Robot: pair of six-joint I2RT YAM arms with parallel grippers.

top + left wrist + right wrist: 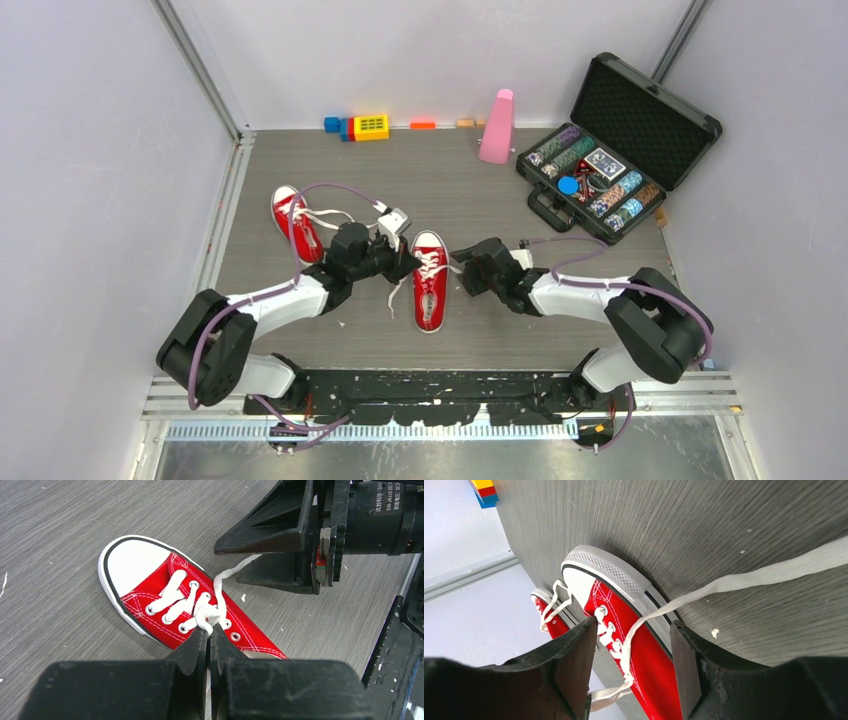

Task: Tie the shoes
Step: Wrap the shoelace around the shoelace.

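Near shoe (431,280) is found mid-table (480,340), long axis running near edge to far edge, toe toward the far edge. Left gripper (210,636), on the shoe's left, is pressed shut on the lace (207,614) at the upper eyelets. Right gripper (633,627) is held spread just right of the shoe. A free strand (749,577) is seen leading from the eyelets toward its gap, unpinched. Second shoe (296,222) lies toward the far left corner. The right arm is judged nearer the strand.
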